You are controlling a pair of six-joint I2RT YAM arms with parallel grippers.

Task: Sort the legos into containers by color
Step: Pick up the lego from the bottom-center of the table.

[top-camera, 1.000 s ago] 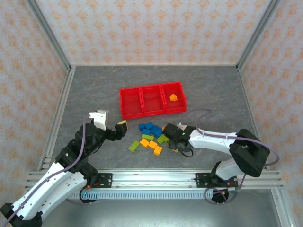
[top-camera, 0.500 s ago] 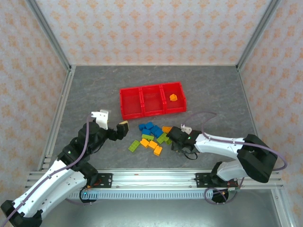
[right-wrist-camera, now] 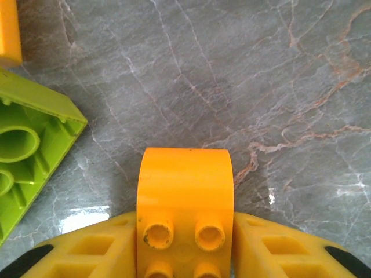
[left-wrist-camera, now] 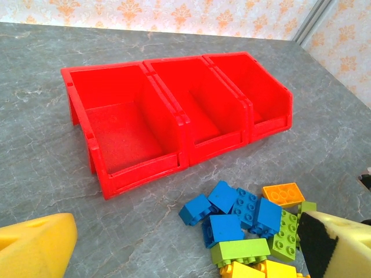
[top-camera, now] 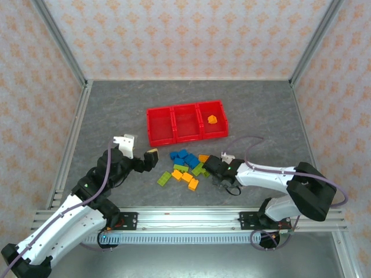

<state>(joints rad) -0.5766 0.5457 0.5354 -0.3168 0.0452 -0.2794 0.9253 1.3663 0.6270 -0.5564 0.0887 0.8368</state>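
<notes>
The left gripper (top-camera: 138,152) hovers with its jaws wide apart, just left of the loose bricks (top-camera: 185,167). Beyond them, three glossy red bins (top-camera: 186,107) form a row running left to right, with one orange brick (top-camera: 213,119) in the rightmost. At the pile's right edge, the right gripper (right-wrist-camera: 185,255) is clamped on a studded orange piece (right-wrist-camera: 185,185). Its rounded end points away from the fingers, over the grey marbled table (right-wrist-camera: 261,87). A lime brick (right-wrist-camera: 35,145) lies hollow side up nearby.

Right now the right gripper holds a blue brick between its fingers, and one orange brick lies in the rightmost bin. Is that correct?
Not quite. The held brick in the right gripper is orange, not blue; the right wrist view shows it. One orange brick does lie in the rightmost bin.
</notes>
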